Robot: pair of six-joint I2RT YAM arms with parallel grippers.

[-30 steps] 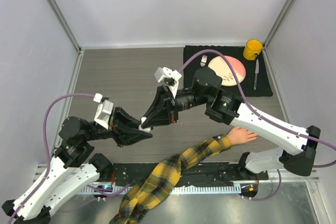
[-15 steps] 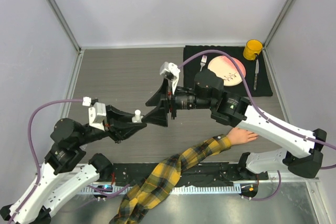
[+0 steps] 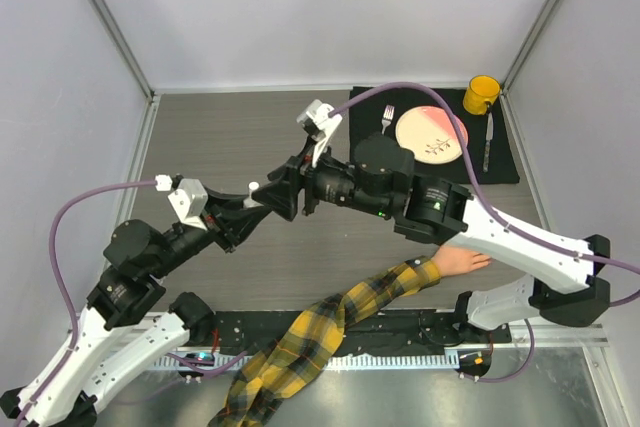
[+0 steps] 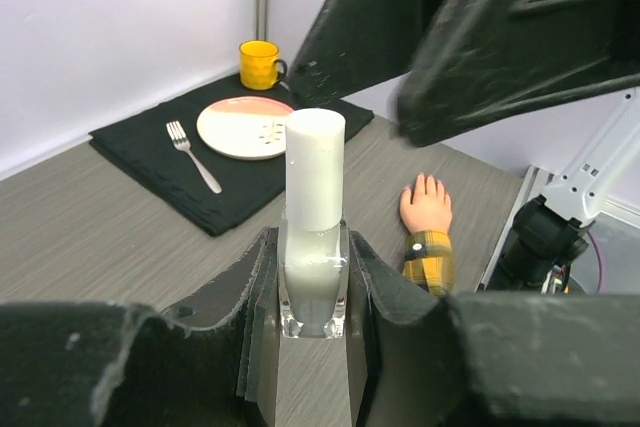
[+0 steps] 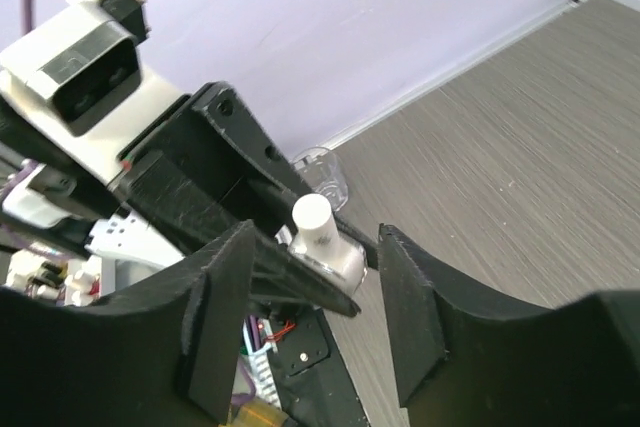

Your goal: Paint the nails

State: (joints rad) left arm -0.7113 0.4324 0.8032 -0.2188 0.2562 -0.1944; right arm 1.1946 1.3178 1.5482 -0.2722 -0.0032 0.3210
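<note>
My left gripper (image 4: pixel 312 243) is shut on a small clear bottle (image 4: pixel 314 265) of whitish liquid, held upright above the table, its white cap (image 4: pixel 315 169) on top. My right gripper (image 5: pixel 315 239) is open. Its fingers (image 5: pixel 222 307) stand either side of the bottle (image 5: pixel 330 249) and cap (image 5: pixel 311 215) with gaps on both sides. From above, the two grippers meet at mid-table around the cap (image 3: pixel 254 187). The peach mannequin hand (image 3: pixel 462 259) in its yellow-and-black plaid sleeve (image 3: pixel 330 322) lies flat under the right arm. It also shows in the left wrist view as a hand (image 4: pixel 426 205); the nails are too small to make out.
A black mat (image 3: pixel 505 162) at the back right carries a plate (image 3: pixel 432 134), a fork (image 3: pixel 387 119), a knife (image 3: pixel 487 142) and a yellow mug (image 3: pixel 480 95). A small clear cup (image 5: pixel 325 172) stands by the wall behind the left gripper. White walls enclose the table.
The right gripper was nearly shut, opened and now straddles the bottle's cap with its jaws wider. Both grippers and the bottle moved left and toward the back.
</note>
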